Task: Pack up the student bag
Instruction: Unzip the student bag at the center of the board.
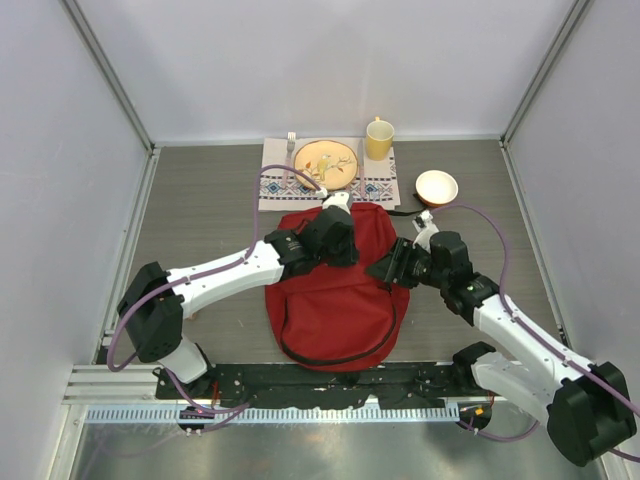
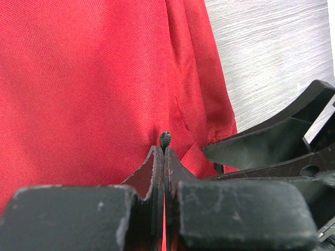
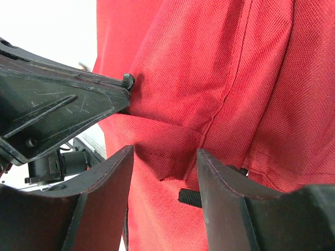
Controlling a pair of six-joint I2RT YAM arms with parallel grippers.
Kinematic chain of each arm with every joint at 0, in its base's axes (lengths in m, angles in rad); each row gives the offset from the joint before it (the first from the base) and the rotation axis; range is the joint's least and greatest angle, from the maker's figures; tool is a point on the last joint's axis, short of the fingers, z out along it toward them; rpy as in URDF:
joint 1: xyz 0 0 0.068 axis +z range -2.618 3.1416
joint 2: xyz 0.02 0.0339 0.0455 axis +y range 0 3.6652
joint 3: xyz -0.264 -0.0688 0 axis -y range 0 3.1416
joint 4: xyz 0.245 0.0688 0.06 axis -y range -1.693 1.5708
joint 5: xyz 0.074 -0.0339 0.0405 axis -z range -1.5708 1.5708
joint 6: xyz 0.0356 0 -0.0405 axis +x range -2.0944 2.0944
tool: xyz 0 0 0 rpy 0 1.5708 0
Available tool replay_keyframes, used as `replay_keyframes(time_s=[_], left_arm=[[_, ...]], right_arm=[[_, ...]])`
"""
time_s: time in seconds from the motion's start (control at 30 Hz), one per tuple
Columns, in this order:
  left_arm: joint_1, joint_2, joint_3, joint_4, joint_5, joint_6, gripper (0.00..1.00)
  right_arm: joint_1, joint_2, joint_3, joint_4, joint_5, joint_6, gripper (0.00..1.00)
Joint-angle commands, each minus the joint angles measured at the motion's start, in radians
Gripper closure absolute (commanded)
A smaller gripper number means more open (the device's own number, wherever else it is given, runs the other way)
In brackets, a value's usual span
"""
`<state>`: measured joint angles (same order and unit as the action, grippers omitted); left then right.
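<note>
The student bag (image 1: pixel 335 305), a large red backpack, lies flat in the middle of the table. My left gripper (image 1: pixel 342 252) is over the bag's far part. In the left wrist view it (image 2: pixel 164 151) is shut on a small black zipper pull (image 2: pixel 165 138), whose ribbed tip sticks out above the fingertips. My right gripper (image 1: pixel 387 268) is at the bag's right edge. In the right wrist view it (image 3: pixel 165 154) is open, with its fingers either side of a fold of red fabric (image 3: pixel 172 151) near a black strap tab (image 3: pixel 189 197). The bag's inside is hidden.
Behind the bag lies a patterned placemat (image 1: pixel 275 185) with a tan plate (image 1: pixel 326 163) and a fork (image 1: pixel 291 143). A yellow mug (image 1: pixel 379 139) and a white bowl (image 1: pixel 436 187) stand at the back right. A rail (image 1: pixel 300 385) runs along the near edge.
</note>
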<state>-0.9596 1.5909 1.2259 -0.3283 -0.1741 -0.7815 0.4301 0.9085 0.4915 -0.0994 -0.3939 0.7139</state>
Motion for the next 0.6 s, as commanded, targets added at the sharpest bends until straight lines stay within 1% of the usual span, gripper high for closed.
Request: replay_keyframes(time_s=[0.0, 0.1, 0.13, 0.2, 0.23, 0.27, 0.3, 0.43, 0.57], left_arm=[[0.007, -0.022, 0.004, 0.041, 0.002, 0.001, 1.0], [0.007, -0.022, 0.003, 0.04, 0.002, -0.001, 1.0], [0.007, -0.023, 0.001, 0.038, 0.001, 0.001, 1.0], [0.007, -0.023, 0.0, 0.038, -0.001, 0.001, 1.0], [0.007, -0.025, 0.0, 0.038, -0.001, 0.001, 1.0], [0.007, -0.026, -0.002, 0.038, -0.002, 0.001, 1.0], [0.007, -0.026, -0.003, 0.04, -0.004, -0.001, 1.0], [0.007, -0.031, -0.009, 0.034, -0.008, 0.002, 1.0], [0.007, -0.042, -0.019, 0.005, -0.053, 0.017, 1.0]], right_arm=[[0.006, 0.024, -0.005, 0.069, -0.049, 0.005, 0.44], [0.007, 0.014, -0.01, 0.078, -0.036, 0.018, 0.59], [0.007, 0.006, -0.013, 0.085, -0.023, 0.021, 0.66], [0.007, -0.002, -0.014, 0.09, -0.013, 0.025, 0.75], [0.007, -0.006, -0.014, 0.09, -0.008, 0.027, 0.85], [0.007, -0.007, -0.014, 0.09, -0.007, 0.03, 0.9], [0.006, -0.008, -0.014, 0.092, -0.005, 0.033, 0.98], [0.009, -0.026, -0.022, 0.081, 0.032, 0.039, 0.99], [0.006, -0.069, -0.021, 0.026, 0.127, 0.029, 0.99]])
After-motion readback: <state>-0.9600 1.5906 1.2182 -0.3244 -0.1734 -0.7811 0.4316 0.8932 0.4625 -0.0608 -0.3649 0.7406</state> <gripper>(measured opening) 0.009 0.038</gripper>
